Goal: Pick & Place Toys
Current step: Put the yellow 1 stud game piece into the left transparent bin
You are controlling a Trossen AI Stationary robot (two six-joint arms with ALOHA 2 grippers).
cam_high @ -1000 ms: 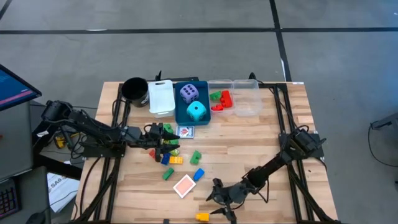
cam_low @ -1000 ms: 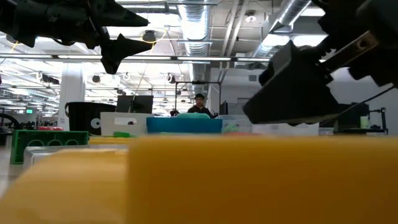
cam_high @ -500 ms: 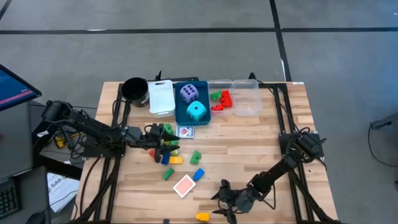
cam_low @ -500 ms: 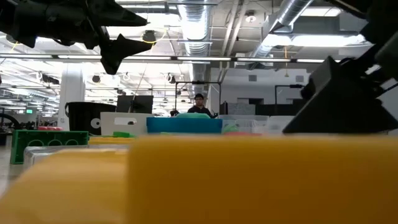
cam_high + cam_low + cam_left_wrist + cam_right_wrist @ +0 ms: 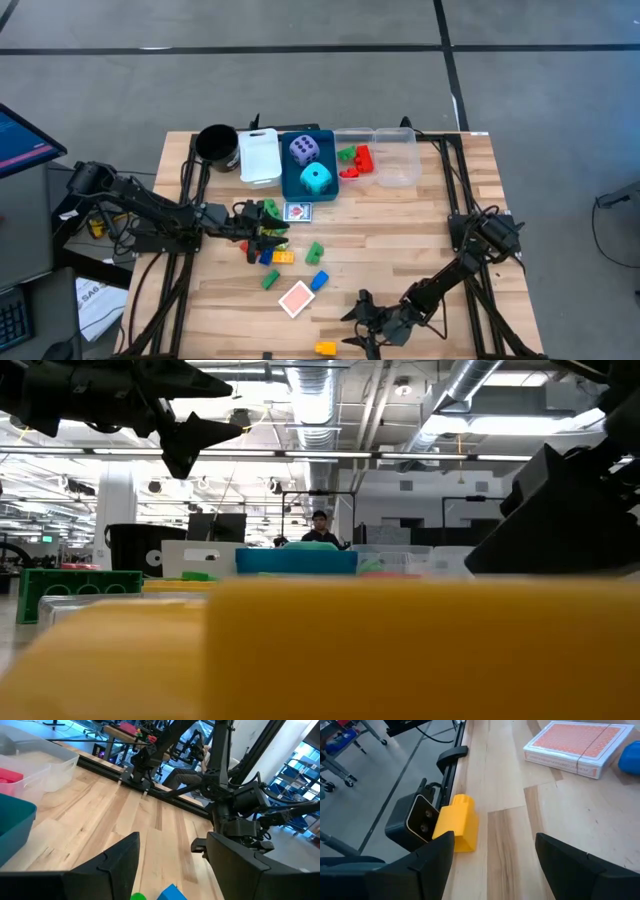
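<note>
My left gripper [image 5: 262, 228] is open and empty above a cluster of small bricks: yellow [image 5: 283, 257], blue [image 5: 267, 256] and green [image 5: 315, 251]. Its wrist view [image 5: 172, 865] shows a blue brick [image 5: 172, 892] below the fingers. My right gripper [image 5: 357, 325] is open and empty near the table's near edge, just right of a yellow brick [image 5: 325, 348] lying flat there; the wrist view [image 5: 502, 860] shows that brick [image 5: 457, 822] ahead of the fingers. A red-backed card pack [image 5: 296, 298] lies flat nearby. The purple die [image 5: 305, 150] and cyan die [image 5: 316, 179] sit in the blue bin [image 5: 290, 185].
A second card pack [image 5: 298, 211] lies by the blue bin. A black cup [image 5: 216, 143] and a white bin [image 5: 259, 156] stand at the far left. A clear bin [image 5: 395, 160] holds red and green bricks [image 5: 355, 160]. A small black camera [image 5: 417, 820] sits at the near edge beside the yellow brick.
My right gripper has gone a little toward the table's right and near edges, staying open close to the yellow brick. My left gripper has kept still.
</note>
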